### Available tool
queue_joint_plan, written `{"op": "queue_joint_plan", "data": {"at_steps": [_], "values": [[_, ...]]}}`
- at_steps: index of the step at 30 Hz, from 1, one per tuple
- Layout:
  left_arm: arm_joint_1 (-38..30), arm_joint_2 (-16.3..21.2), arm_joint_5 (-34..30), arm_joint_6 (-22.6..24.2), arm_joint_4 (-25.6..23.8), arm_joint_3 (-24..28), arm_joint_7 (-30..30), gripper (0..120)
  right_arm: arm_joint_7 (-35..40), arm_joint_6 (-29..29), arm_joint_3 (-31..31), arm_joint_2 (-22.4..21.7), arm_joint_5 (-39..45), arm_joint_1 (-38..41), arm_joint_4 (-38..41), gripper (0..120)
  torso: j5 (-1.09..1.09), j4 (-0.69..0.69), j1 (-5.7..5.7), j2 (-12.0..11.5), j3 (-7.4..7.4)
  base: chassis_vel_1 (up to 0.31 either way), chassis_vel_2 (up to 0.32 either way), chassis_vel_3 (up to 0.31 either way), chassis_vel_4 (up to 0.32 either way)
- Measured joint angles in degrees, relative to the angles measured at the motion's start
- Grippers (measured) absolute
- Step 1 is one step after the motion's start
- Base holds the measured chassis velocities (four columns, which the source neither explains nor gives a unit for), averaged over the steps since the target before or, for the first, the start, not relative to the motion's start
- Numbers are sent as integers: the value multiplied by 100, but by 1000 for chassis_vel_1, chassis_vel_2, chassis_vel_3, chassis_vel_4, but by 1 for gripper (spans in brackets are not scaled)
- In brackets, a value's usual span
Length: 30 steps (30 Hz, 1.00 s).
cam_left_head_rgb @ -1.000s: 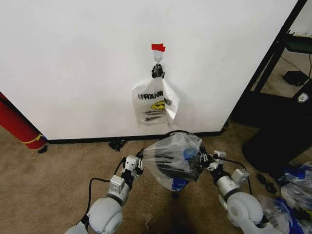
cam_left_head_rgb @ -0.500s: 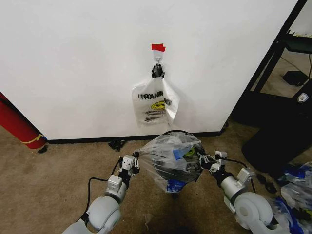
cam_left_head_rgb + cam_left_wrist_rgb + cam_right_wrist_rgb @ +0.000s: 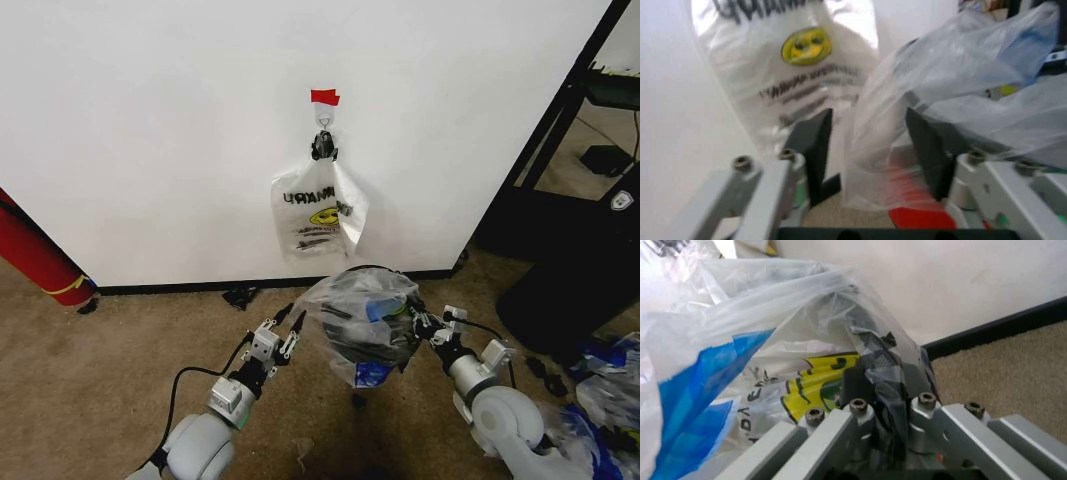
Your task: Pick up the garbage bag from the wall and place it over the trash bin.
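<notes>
The garbage bag (image 3: 360, 320), thin translucent plastic with blue patches, is draped over the trash bin, whose black rim (image 3: 368, 269) shows at the top. My right gripper (image 3: 417, 321) is shut on the bag's edge at the bin's right side, its fingers pinching crumpled plastic (image 3: 883, 405). My left gripper (image 3: 290, 326) stands open just left of the bag. In the left wrist view a fold of the bag (image 3: 873, 130) hangs loose between its spread black fingers (image 3: 815, 150), with the bin's red base (image 3: 917, 220) below. The white wall (image 3: 150, 120) rises behind.
A second bag with mirror-reversed print (image 3: 318, 210) hangs from a hook (image 3: 323, 118) under red tape (image 3: 324, 97). A red cylinder (image 3: 40, 255) leans at the left. A black frame (image 3: 560, 110) and more bags (image 3: 600, 400) crowd the right. Carpet lies open at the left.
My left gripper has opened, let go of the bag's left edge and now stands a little apart from it. The bag has settled lower around the bin. My right gripper keeps its hold.
</notes>
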Motion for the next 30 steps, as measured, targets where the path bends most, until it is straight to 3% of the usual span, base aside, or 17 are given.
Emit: {"op": "queue_joint_plan", "data": {"at_steps": [4, 6, 7, 13, 19, 30], "values": [[31, 1, 196, -575, -33, -102, 347, 67, 1, 46, -45, -14, -151, -12, -1, 1, 0, 3, 0, 0, 0, 0, 0, 0, 0], [-97, -55, 670, -956, -18, -53, 542, 77, -88, 188, -111, -44, -536, -59, 44, 1, 0, -1, 0, 0, 0, 0, 0, 0, 0], [-97, -55, 670, -956, -18, -53, 542, 77, -88, 188, -111, -44, -536, -59, 44, 1, 0, -1, 0, 0, 0, 0, 0, 0, 0], [-541, -158, 2104, -1232, 435, 131, 690, 98, -243, 445, -275, -58, -1189, -109, 253, 1, -1, 1, 0, 0, 0, 0, 0, 0, 0], [-772, -139, 2731, -1281, 671, 184, 671, 94, -236, 506, -357, -57, -1517, -150, 407, 1, 0, 1, 0, 0, 0, 0, 0, 0, 0], [-844, -129, 2804, -1115, 628, 263, 525, 58, -238, 615, -413, -45, -1796, -211, 454, 1, 0, 1, 0, 0, 0, 0, 0, 0, 0]]}}
